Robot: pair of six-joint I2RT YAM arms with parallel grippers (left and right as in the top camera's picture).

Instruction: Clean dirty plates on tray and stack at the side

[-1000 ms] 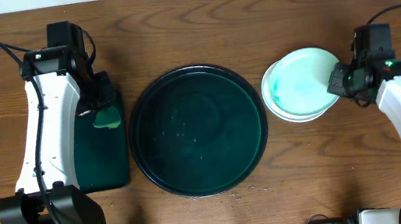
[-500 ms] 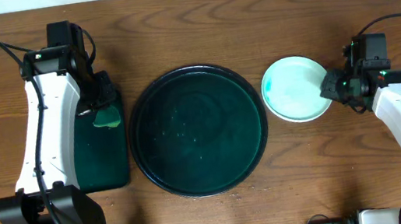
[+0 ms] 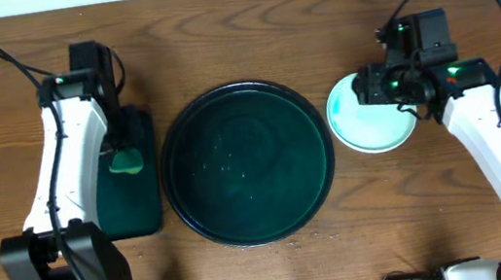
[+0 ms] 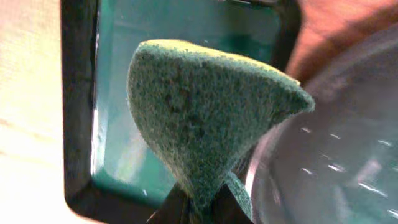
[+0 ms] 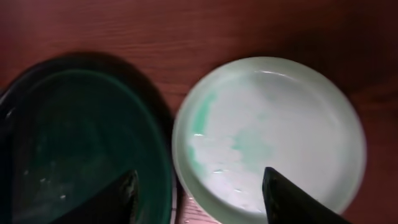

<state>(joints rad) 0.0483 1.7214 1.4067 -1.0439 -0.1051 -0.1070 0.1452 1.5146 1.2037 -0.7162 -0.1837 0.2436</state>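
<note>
Wood table point(image 3: 245, 33), 1 rect. tray point(image 3: 127, 204), 1 sponge point(image 3: 126, 160).
Rect. tray: dark green w/ raised black rim, flat on table's left side, long axis near-to-far, wet sheen inside. Sponge: green scouring type, above tray's right edge approx. mid-length; in wrist view the sponge point(image 4: 199, 118) is pinched at bottom into a cone, yellowish top edge.

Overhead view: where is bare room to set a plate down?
The round black tray is bare inside. Open wood lies beyond it along the far edge, and nearer than the pale green plates. Crowded: the dark rectangular tray under the left end effector gripping a green sponge.
</note>
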